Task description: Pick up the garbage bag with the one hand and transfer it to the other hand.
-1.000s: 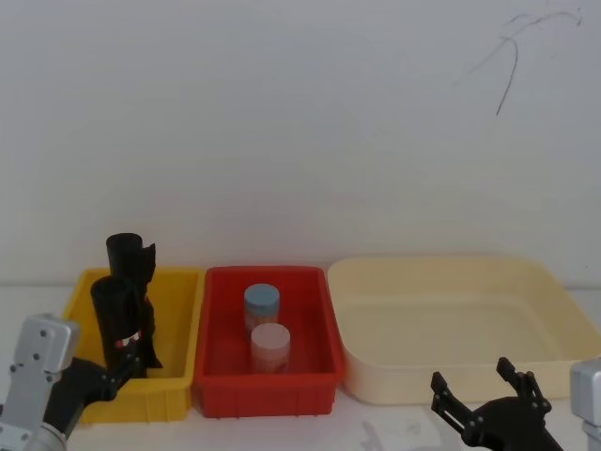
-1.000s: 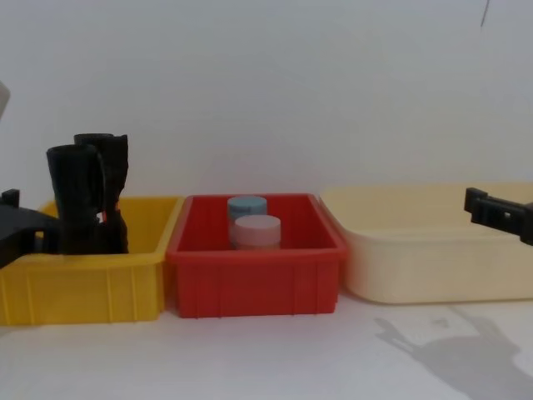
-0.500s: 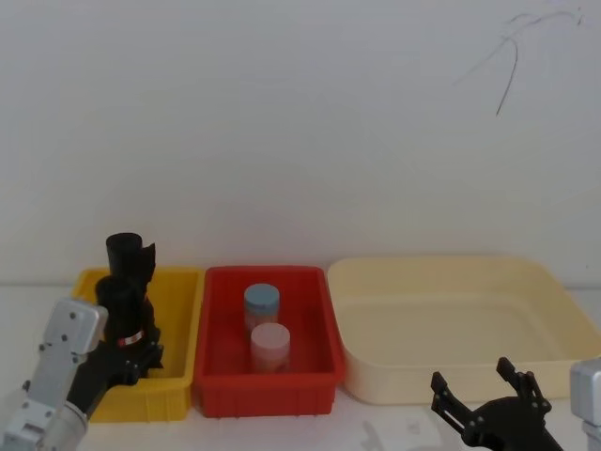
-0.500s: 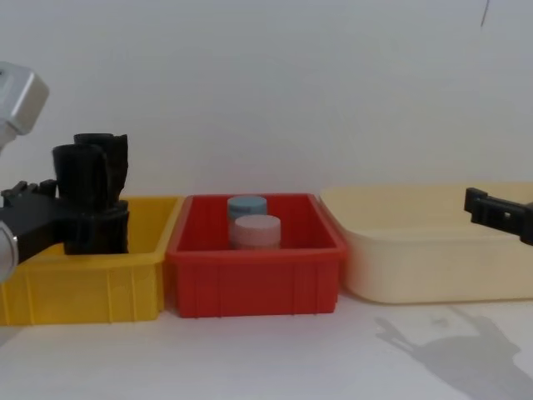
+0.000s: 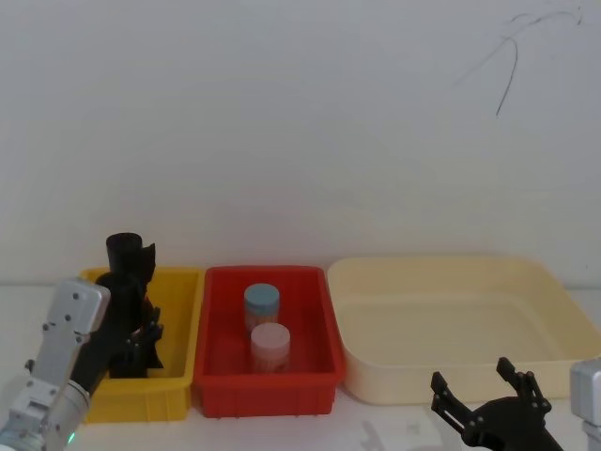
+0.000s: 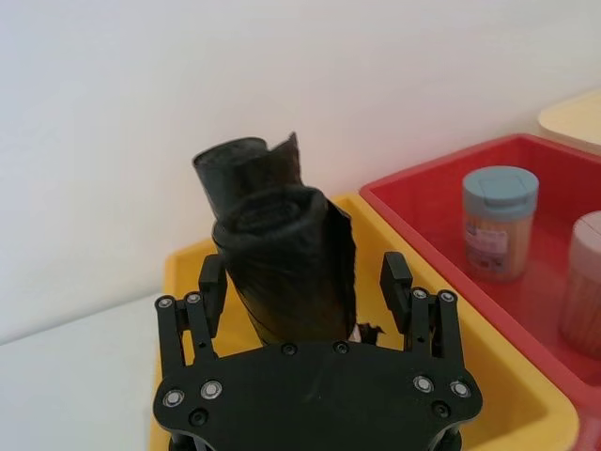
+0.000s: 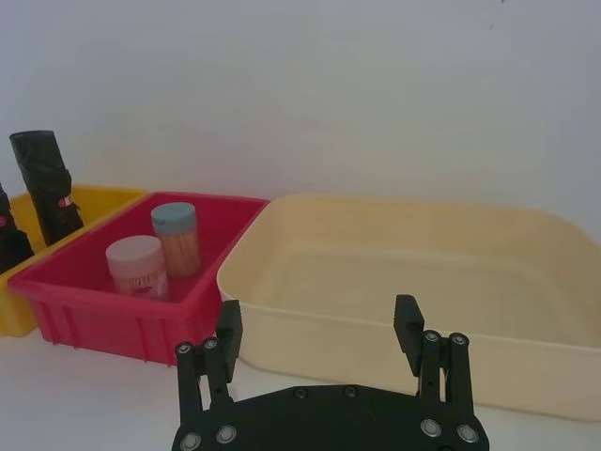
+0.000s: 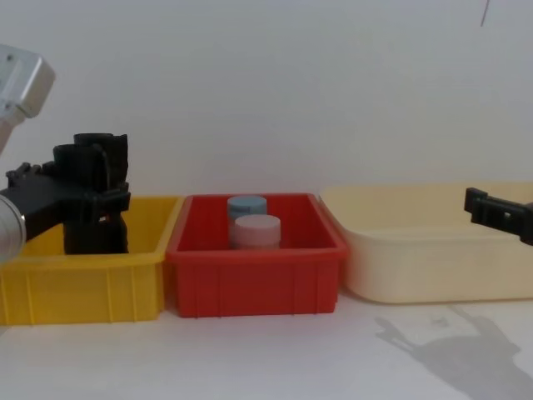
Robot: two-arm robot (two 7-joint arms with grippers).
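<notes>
Left: the garbage bag [image 8: 90, 235] is standing upright in the yellow bin [image 8: 83, 287], the nearer of two rolls. The second roll [image 6: 239, 164] is sitting just behind it; whether they are touching cannot be told. The left end effector [image 6: 302, 274] is being held around the near roll's upper part, one finger on each side. It is released, with a gap showing beside at least one finger, so nothing is being gripped yet.

Step in hand, as judged: closing on the roll before the lift. Notes for doing it well:
- The fingers should be kept centred on the near roll so the back roll is not being pinched along with it.
- Crinkled plastic is likely to give, so a firm squeeze is being called for.
- The lift should be taken straight up until the bin wall is cleared.
- Part of the roll should be left exposed for the receiving side.

Centre: two lidded jars [image 8: 254, 225] are standing in the red bin [image 8: 254, 283], not involved. The carry path is best kept above them.

Right: the right end effector [image 7: 319, 319] is being held low in front of the cream tray [image 8: 433, 267], above the tabletop [image 8: 250, 358], fingers spread, nothing held.
</notes>
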